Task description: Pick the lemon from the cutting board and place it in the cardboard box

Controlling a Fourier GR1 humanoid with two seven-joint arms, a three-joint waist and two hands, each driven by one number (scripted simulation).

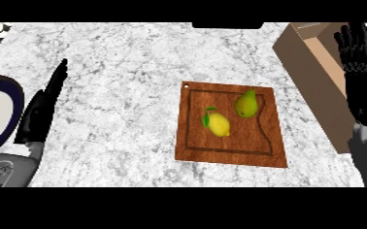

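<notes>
On the reddish-brown wooden cutting board (pixel 231 156) near the middle of the speckled grey-white marble counter (pixel 129 68), the yellow oval lemon (pixel 219 124) with a small green leaf lies inside the board's carved groove. Just beside it, up and to the right, sits a green-yellow pear (pixel 246 104), close to the lemon but apart from it.

At the view's right edge the open tan cardboard box (pixel 309 77) stands slanted, well apart from the lemon, its near wall running close to the board's right corner. Over the box's far side hangs the black right hand (pixel 353 48), fingers straight and spread upward, holding nothing; its grey forearm comes up along the right edge.

Along the left edge, the black left hand (pixel 39 109) shows edge-on, its fingers stretched straight toward the top of the view, touching nothing that can be seen. Next to it, cut by the frame, lies a round white plate with a dark blue rim (pixel 16 89).
</notes>
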